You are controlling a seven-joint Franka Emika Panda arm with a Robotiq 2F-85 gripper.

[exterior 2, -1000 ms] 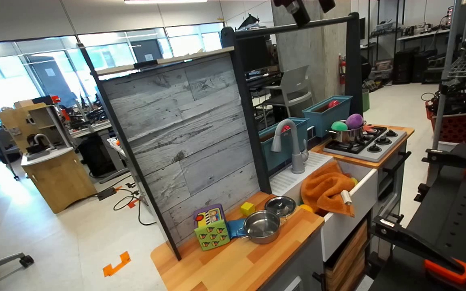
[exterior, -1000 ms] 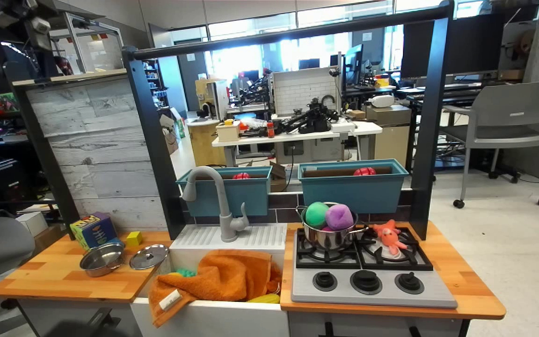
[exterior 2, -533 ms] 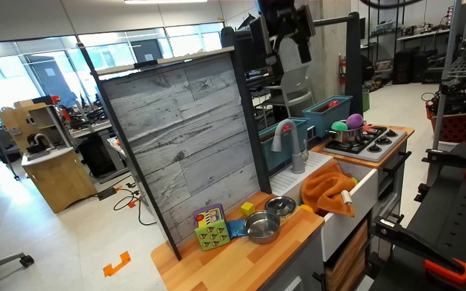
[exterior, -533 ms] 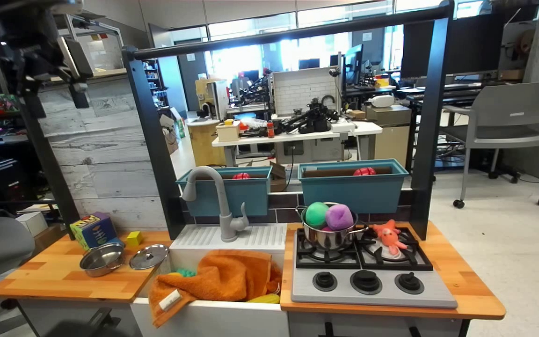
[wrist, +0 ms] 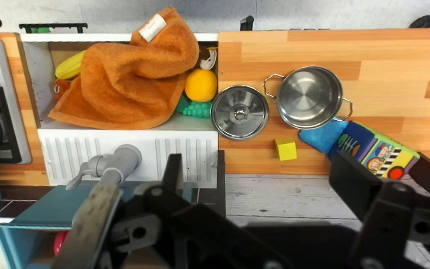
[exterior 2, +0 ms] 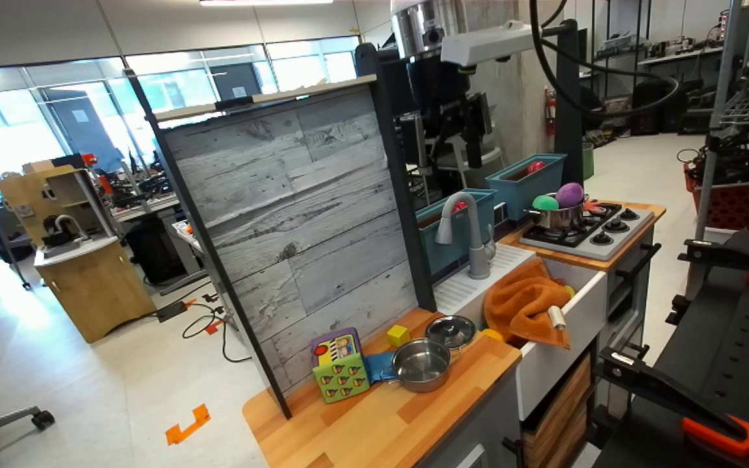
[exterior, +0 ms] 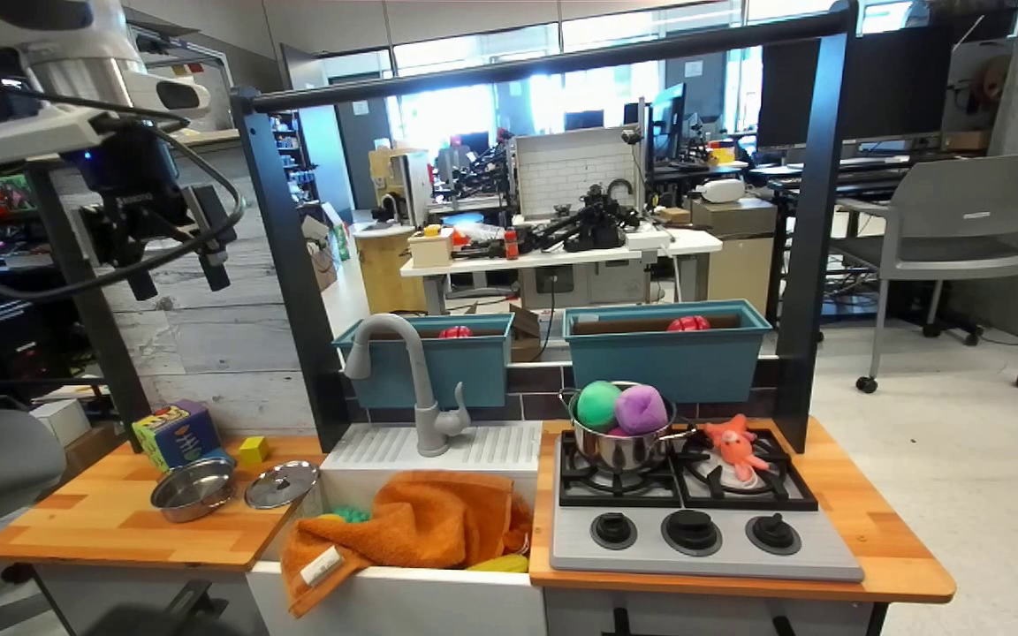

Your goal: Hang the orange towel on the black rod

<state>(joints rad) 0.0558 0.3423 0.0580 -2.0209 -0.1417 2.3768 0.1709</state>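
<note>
The orange towel (exterior: 425, 521) lies bunched in the white sink (exterior: 398, 579), with one corner and its white tag hanging over the front rim. It also shows in an exterior view (exterior 2: 521, 302) and in the wrist view (wrist: 125, 78). The black rod (exterior: 544, 64) runs across the top of the frame between two dark posts. In an exterior view the arm hides much of the rod. My gripper (exterior: 180, 279) points down, open and empty, high above the counter, to the pan side of the sink. Its fingers stand wide apart in the wrist view (wrist: 258, 164), away from the towel.
A grey faucet (exterior: 421, 380) rises behind the sink. A pan (exterior: 193, 490), a lid (exterior: 283, 485), a yellow block (exterior: 254, 450) and a soft book (exterior: 178, 435) lie on the counter. A filled pot (exterior: 619, 449) stands on the stove. Teal planters (exterior: 664, 358) stand behind.
The arm and gripper have come down from the top of both exterior views and are now much more in view. The towel and the other objects have not moved.
</note>
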